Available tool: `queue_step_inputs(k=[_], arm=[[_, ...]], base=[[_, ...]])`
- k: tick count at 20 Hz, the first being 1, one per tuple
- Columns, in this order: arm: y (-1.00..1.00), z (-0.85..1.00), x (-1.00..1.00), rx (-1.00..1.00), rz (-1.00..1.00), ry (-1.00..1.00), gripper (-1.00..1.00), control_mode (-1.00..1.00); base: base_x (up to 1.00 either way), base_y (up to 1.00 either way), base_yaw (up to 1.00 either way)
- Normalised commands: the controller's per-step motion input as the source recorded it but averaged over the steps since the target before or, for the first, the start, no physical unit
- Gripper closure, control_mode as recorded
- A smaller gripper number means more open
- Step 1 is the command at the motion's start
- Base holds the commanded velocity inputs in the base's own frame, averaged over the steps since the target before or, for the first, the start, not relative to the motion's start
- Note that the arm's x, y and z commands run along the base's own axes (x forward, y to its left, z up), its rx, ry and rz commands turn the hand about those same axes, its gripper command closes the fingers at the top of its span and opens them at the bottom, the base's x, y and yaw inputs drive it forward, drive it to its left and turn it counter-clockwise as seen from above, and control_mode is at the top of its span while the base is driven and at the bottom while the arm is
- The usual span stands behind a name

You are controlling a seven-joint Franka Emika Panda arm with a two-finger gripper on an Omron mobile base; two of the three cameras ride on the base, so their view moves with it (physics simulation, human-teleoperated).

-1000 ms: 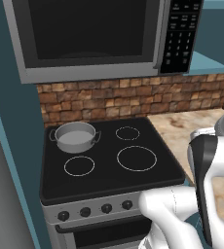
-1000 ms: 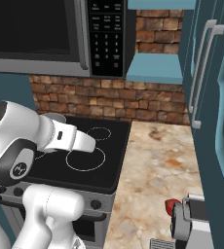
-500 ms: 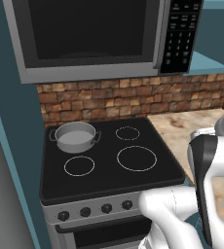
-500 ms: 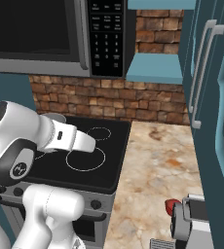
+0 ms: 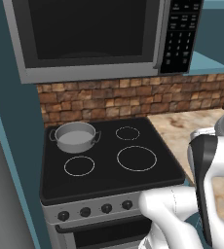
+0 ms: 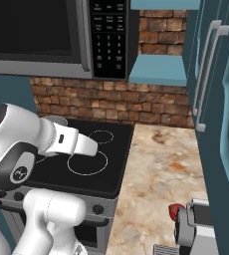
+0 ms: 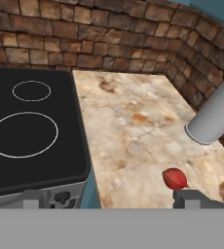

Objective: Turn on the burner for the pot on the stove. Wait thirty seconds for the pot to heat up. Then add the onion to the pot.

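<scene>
My gripper is spread wide, holding nothing. The onion sits just ahead near my right finger; the pot is far left on the stove. Grabbing now risks skipping the burner knobs, leaving the pot cold.

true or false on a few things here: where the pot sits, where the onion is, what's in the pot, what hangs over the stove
1. The pot sits on the back left ring of the stove. True.
2. The onion is inside the pot. False: it lies on the counter right of the stove.
3. The pot is empty. True.
4. A window hangs over the stove. False: a microwave does.
5. The onion touches the white cylinder. False: they lie apart.
</scene>
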Motion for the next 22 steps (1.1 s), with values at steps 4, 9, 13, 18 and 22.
queue_step_inputs(k=[4, 9, 13, 18, 22], arm=[[0.00, 0.00, 0.00, 0.00, 0.00, 0.00, -1.00, -1.00], [0.00, 0.00, 0.00, 0.00, 0.00, 0.00, -1.00, -1.00], [0.00, 0.00, 0.00, 0.00, 0.00, 0.00, -1.00, -1.00], [0.00, 0.00, 0.00, 0.00, 0.00, 0.00, -1.00, -1.00], [0.00, 0.00, 0.00, 0.00, 0.00, 0.00, -1.00, -1.00]], base=[[0.00, 0.00, 0.00], [0.00, 0.00, 0.00], [0.00, 0.00, 0.00], [0.00, 0.00, 0.00], [0.00, 0.00, 0.00]])
